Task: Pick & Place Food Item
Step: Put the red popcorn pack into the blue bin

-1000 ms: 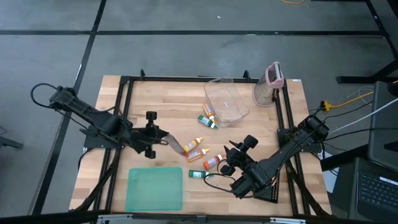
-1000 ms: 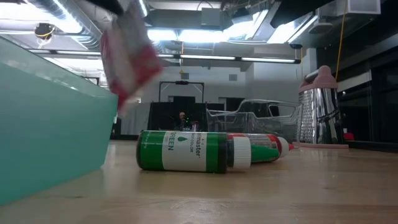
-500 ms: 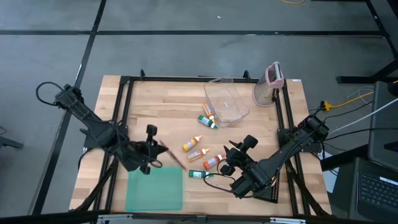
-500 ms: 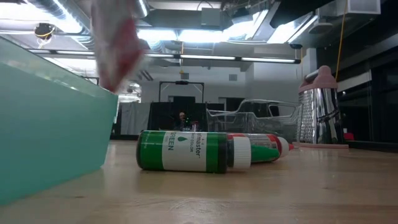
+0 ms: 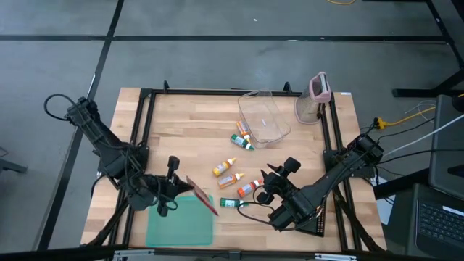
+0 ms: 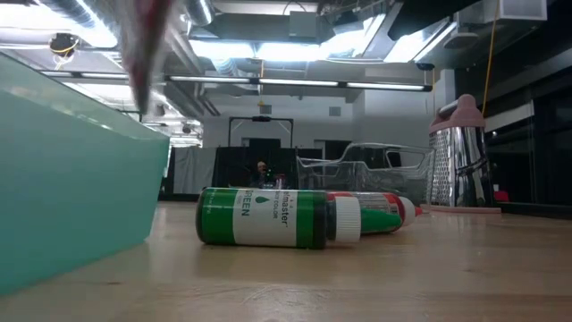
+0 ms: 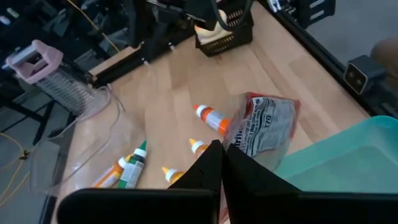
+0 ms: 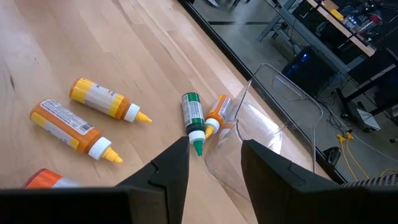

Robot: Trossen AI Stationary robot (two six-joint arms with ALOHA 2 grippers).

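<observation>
Teal tray (image 5: 167, 226) at the table's left front, where the left gripper (image 5: 176, 191) pinches a crinkled snack packet (image 5: 202, 195) over its far right corner; best carried further in over the tray before release. Loose sauce bottles (image 5: 225, 169) and a green bottle (image 5: 229, 204) lie just beyond, clear of it. Right gripper (image 5: 270, 183) waits, fingers apart

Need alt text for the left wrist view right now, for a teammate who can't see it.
The left gripper is shut on a crinkled snack packet, held at the edge of the teal bin. Beyond lie small sauce bottles on the wooden table and a pink-topped grater.
</observation>
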